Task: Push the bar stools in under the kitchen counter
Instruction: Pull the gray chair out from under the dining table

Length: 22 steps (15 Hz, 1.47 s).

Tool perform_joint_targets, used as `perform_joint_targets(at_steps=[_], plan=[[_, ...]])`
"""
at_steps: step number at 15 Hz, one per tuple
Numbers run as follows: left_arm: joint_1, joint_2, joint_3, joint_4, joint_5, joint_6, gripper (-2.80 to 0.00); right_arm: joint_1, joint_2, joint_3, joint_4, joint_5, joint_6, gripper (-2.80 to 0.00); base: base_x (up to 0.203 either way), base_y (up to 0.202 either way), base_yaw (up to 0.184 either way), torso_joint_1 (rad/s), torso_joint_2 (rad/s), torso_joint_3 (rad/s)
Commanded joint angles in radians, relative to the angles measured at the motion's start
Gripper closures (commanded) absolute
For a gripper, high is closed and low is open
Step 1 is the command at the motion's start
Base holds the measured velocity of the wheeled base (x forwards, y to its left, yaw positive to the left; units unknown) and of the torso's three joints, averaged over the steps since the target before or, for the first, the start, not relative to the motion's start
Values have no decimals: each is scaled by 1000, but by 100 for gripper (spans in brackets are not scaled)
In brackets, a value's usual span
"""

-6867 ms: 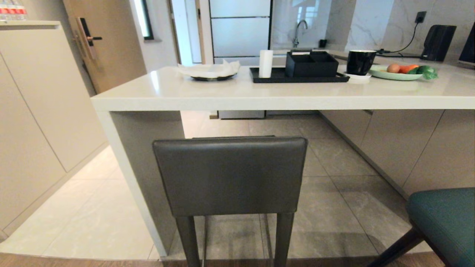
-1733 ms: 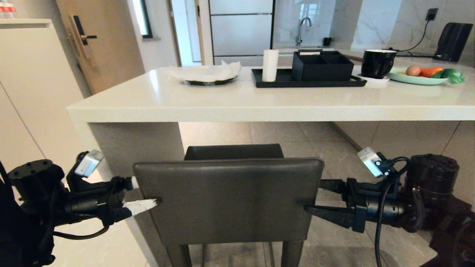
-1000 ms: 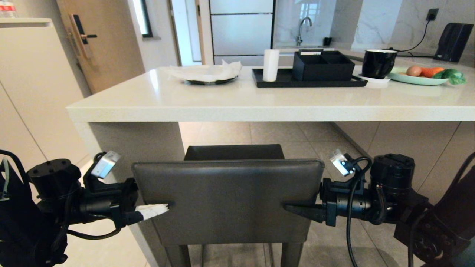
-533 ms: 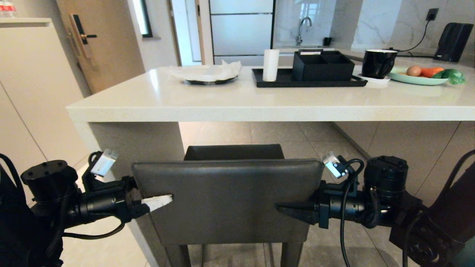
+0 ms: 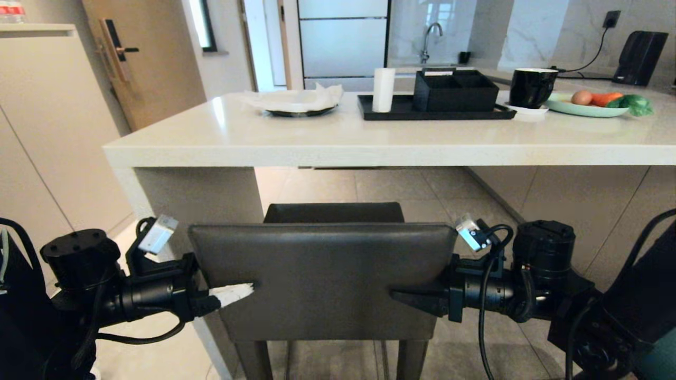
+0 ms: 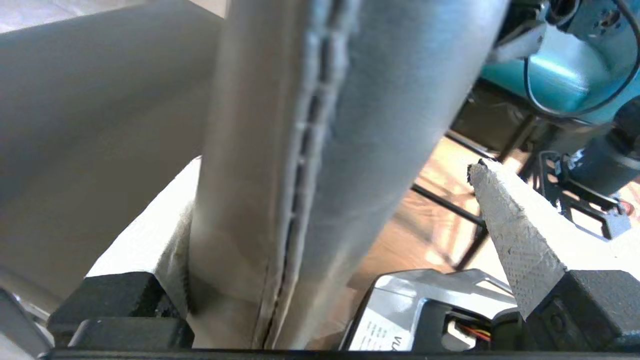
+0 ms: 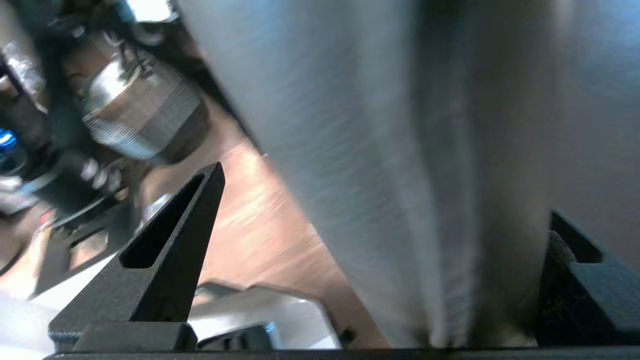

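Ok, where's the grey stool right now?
Head view, centre: the dark grey stool stands before the white kitchen counter, its backrest between the open left gripper and right gripper.

Kitchen background, head view.
Grey floor tiles (image 5: 465,200) centre; wooden door (image 5: 153,53) upper left; marble wall (image 5: 533,31) upper right.

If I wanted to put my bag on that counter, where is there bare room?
The near half of the counter is bare, from its front edge back to the napkin plate and black tray. The back is crowded: tray, organizer box, black mug and vegetable plate, leaving only narrow gaps.
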Motion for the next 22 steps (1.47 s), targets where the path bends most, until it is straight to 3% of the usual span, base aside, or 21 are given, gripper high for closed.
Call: perform_joint_targets(at_steps=[1, 22], plan=[[-3, -6, -2, -9, -12, -2, -280, 0, 5, -10, -4, 6, 1, -280, -190, 0, 0, -6, 2, 2], [-43, -56, 4, -9, -11, -10, -280, 14, -29, 10, -22, -10, 15, -280, -196, 0, -1, 3, 1, 2]])
